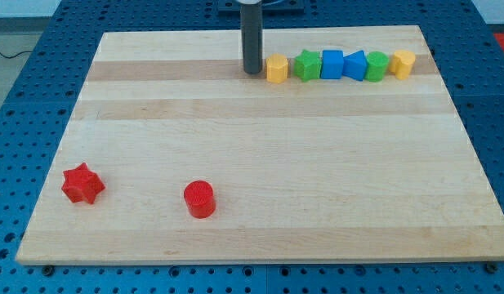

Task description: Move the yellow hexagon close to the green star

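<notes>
The yellow hexagon (277,69) stands near the view's top, touching or almost touching the green star (307,64) on its right. My tip (252,71) is just left of the yellow hexagon, very near it. Right of the star runs a row: a blue cube (332,64), a blue triangular block (355,65), a green block (376,65) and a second yellow block (403,63).
A red star (82,183) lies at the view's lower left and a red cylinder (199,198) to its right. The wooden board (260,163) lies on a blue perforated table (23,98).
</notes>
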`<state>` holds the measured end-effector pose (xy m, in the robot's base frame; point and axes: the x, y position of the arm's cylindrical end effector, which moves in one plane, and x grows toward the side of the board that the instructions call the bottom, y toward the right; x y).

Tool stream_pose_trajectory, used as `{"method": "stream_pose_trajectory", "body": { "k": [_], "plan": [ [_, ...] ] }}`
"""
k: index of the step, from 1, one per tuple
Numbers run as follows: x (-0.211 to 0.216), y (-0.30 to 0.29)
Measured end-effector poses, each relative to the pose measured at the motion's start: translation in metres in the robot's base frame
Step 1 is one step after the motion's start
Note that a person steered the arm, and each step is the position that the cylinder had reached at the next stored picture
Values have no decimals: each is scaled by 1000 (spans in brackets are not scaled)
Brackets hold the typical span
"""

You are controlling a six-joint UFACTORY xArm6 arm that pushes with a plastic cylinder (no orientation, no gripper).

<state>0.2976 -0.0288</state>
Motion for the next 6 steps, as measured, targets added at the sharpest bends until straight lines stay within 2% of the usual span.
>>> {"method": "stream_pose_trajectory", "body": {
  "k": [1,2,4,5,6],
  "plan": [
    [15,-35],
    [38,-28],
    [18,14],
    [17,17],
    [37,17]
  ]
}}
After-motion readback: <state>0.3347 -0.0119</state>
